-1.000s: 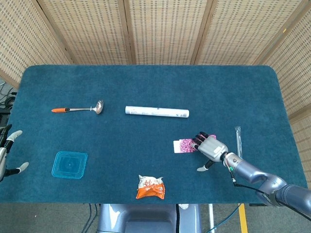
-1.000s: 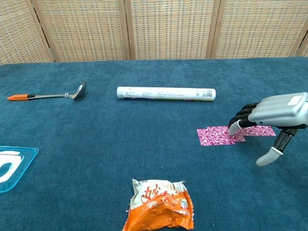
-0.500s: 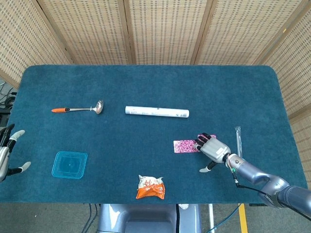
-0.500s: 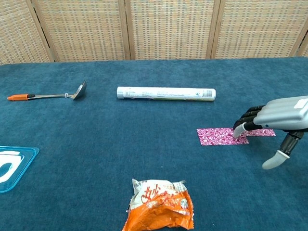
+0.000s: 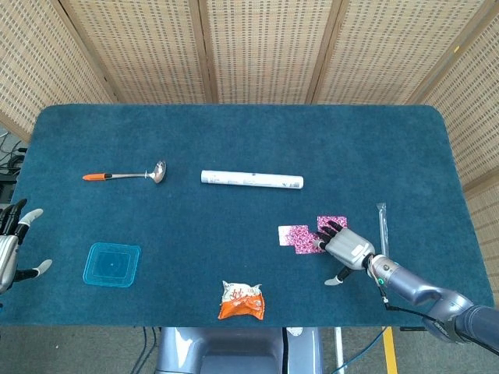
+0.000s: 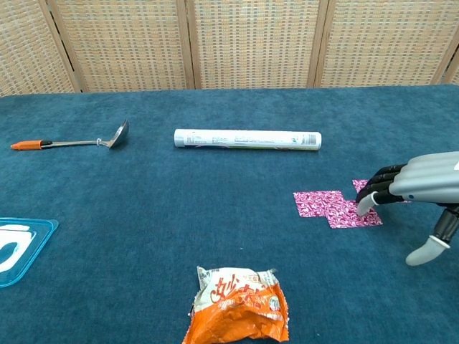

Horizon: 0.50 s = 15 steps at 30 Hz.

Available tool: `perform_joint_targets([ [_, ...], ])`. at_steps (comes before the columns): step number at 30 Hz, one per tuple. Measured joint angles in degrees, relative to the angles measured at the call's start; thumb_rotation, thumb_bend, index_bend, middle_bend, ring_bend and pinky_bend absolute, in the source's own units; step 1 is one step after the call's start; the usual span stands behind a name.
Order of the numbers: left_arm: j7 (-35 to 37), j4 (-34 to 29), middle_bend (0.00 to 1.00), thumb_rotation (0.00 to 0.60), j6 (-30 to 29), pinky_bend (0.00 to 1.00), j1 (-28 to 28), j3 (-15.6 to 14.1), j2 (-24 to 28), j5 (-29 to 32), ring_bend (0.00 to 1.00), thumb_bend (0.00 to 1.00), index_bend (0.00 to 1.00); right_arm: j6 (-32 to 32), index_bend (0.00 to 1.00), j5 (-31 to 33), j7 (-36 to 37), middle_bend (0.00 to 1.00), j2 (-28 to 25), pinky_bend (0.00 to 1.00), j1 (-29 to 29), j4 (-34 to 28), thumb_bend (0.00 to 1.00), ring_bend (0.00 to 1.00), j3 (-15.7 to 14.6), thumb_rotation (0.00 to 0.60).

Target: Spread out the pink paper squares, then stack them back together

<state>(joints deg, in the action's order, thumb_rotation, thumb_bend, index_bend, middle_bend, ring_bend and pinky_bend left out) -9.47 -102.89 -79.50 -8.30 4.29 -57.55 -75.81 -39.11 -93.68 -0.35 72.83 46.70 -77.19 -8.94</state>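
The pink squares (image 6: 337, 207) lie flat on the blue desk (image 5: 234, 140), right of its middle and a little toward the front. In the chest view they are spread in steps: one square at the left, one overlapping it lower and to the right, and a part of another showing behind the fingers, farther back.

The right hand (image 6: 416, 188) is palm down at the right end of the squares. A pale fingertip presses on the edge of the lower square. The fingers are bent and close together, the thumb hangs down apart from them, and the hand grips nothing.

The left hand (image 5: 9, 248) is at the far left edge of the head view, beside the desk, with fingers apart and nothing in it.

A white tube (image 5: 251, 180) lies behind the squares. A ladle (image 5: 125, 174) with an orange handle is at the left. A blue lid (image 5: 112, 265) lies near the front left, and an orange snack bag (image 5: 242, 301) is at the front edge. A thin clear straw (image 5: 382, 226) lies right of the squares.
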Motion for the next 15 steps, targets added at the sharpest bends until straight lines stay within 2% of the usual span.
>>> perform_joint_targets([
  [15,-0.3,-0.6,0.00,0.596,-0.5,0.00,0.1,-0.1,0.2,-0.6,0.00,0.12,0.15,-2.8,0.16,-2.4,-1.5,0.13,-3.3,0.00,-1.6,-4.8,0.00,0.00,-1.9,0.182],
])
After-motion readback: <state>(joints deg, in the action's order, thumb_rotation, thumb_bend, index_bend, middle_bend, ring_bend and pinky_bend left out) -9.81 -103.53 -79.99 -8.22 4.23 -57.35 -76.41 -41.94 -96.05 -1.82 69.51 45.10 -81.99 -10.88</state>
